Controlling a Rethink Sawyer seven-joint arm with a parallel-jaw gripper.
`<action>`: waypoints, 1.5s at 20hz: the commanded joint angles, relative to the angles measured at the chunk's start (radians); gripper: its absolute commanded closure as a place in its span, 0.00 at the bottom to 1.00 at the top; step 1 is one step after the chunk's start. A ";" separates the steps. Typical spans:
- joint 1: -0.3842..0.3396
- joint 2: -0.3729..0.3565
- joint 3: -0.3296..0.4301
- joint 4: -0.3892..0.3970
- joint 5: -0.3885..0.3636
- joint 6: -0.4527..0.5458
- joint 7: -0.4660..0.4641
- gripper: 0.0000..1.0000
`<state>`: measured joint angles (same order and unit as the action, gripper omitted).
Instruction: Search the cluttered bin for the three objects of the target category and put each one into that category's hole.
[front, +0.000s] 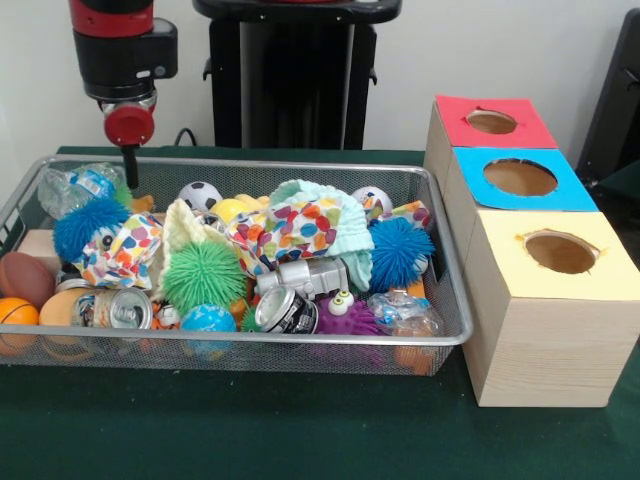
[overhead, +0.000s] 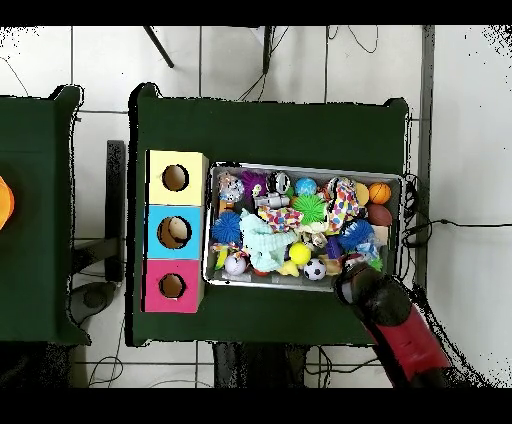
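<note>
Cans sit at the front of the bin (front: 440, 338), closest to us. One can (front: 118, 309) lies on its side by the front wall, with its round top facing out. A dark can (front: 287, 311) lies just past the middle, tipped our way, and a blocky silver thing (front: 310, 274) lies flat behind it, long side going across. The marks on the cans are too small to read.

Farther back come a green spiky ball (front: 204, 275), a dotted cloth (front: 290, 230) and a blue spiky ball (front: 400, 252). A water bottle (front: 80, 187) lies in the back corner of the bin, and a small soccer ball (front: 200, 195) sits by the back wall. I cannot read the bottle's label.

Nothing here says which kind of thing must be found. If it is cans, two show here.

The gripper (front: 130, 170) hangs over the back corner of the bin, right beside the bottle. From there the cans lie toward the front wall, so the arm would have to come forward. It hangs as one thin black tip. I cannot tell if it is spread or closed, and nothing is seen in it.

Beside the bin stand three boxes with holes on top. The yellow box (front: 560, 250) is closest, the blue box (front: 520, 178) comes next, and the red box (front: 492, 121) is farthest. All three holes look empty. No writing shows on them.
</note>
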<state>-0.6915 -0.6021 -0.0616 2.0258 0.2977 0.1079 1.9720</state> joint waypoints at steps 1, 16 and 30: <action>0.004 0.029 0.030 -0.100 -0.030 0.099 0.065 1.00; 0.135 -0.024 -0.114 -0.215 -0.086 0.185 0.031 1.00; 0.094 -0.015 -0.051 -0.200 -0.124 0.205 0.043 1.00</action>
<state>-0.5810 -0.6191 -0.1648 1.8905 0.2105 0.2048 1.9720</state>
